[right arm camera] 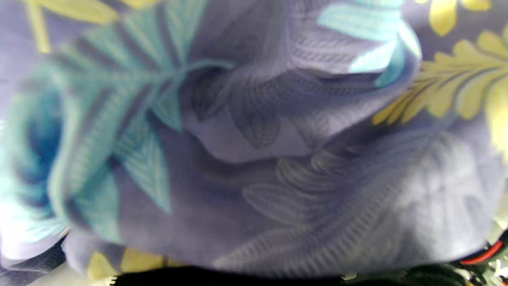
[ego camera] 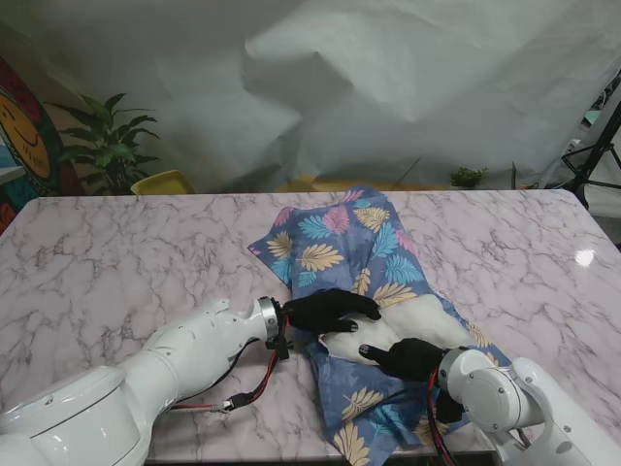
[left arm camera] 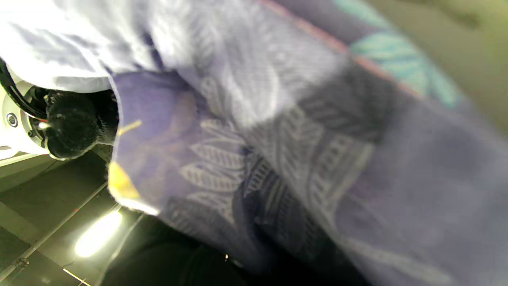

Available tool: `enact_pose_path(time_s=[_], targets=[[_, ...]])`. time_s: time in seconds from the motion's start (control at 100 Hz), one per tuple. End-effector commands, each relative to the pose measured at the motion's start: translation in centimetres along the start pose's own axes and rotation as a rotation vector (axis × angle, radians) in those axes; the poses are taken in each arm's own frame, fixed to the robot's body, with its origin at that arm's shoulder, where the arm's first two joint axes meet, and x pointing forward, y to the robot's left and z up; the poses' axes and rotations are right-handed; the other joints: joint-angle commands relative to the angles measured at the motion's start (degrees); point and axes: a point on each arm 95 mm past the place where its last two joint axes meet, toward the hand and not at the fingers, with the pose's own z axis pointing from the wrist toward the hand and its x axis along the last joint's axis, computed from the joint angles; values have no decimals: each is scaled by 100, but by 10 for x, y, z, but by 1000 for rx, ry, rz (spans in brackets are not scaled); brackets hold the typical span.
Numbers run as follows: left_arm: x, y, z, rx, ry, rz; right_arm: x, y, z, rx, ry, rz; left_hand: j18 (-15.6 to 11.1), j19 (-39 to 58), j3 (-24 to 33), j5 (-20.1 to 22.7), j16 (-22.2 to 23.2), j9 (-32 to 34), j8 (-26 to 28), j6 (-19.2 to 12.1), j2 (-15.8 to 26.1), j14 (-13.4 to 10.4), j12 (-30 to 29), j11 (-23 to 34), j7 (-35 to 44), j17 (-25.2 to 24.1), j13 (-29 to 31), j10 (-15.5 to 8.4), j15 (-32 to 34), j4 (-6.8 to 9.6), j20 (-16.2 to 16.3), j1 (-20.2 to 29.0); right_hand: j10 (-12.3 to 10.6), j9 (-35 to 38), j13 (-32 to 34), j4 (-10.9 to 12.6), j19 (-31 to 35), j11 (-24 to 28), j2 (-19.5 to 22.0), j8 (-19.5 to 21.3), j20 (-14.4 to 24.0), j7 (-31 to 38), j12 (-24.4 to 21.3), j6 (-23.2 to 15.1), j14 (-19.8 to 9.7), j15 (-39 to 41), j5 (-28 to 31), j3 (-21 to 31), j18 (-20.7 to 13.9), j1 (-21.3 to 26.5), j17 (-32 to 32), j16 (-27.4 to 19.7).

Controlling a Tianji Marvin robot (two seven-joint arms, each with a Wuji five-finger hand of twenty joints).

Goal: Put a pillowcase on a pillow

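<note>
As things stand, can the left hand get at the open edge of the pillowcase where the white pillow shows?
Probably yes. The left hand already lies on the pillowcase beside the exposed pillow, and nothing stands between. The right hand rests on the same stretch, so they may crowd each other.

Marble table [ego camera: 116,243], crumpled white backdrop [ego camera: 388,87], potted plant [ego camera: 107,141], yellow chair [ego camera: 163,182].
</note>
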Motion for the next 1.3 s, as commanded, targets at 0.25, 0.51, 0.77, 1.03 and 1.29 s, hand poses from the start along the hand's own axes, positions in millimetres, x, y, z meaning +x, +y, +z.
enact_pose_path(time_s=[0.25,0.51,0.77,1.03,1.29], targets=[[-8,17,-8,-65,-30,-9,-4,26,-32,5,-271,-267,666,868,-217,96,262,106,28,-157,177,400,33,66,14,158,412,-6,418,18,97,219,-259,329,155,121,341,-782,120,205,-601,-217,-216,-526,-281,283,-415,-10,230,-398,628,39],[-7,21,-7,-76,-22,-16,5,37,-58,-74,-449,-463,665,889,-271,98,275,121,27,-161,189,383,33,71,14,161,463,-13,430,22,83,260,-439,325,152,130,61,-1428,316,587,-345,49,-139,-803,-229,-993,-420,-7,145,-656,8,-252],[-5,24,-5,-78,-12,-20,13,52,-63,-414,-345,-624,658,906,-317,104,291,139,27,-158,202,388,34,76,20,164,499,-17,441,24,77,284,-479,327,161,162,969,1111,163,616,-354,613,641,-738,-664,1483,814,55,-185,-463,1125,729],[-5,25,-5,-62,-14,-27,12,70,-31,-682,-151,-658,665,922,-362,106,308,167,28,-154,220,397,34,80,25,164,541,-7,459,25,71,299,-483,319,156,192,864,1023,157,513,-471,517,553,-698,-604,1333,778,86,-97,-175,1027,689],[-5,20,-10,-36,-23,-33,3,67,21,-617,74,-487,694,929,-428,128,317,171,28,-129,251,410,31,70,26,169,550,32,459,30,63,308,-512,328,165,179,437,26,91,478,-442,255,102,-696,-465,271,169,49,-49,48,430,215]])
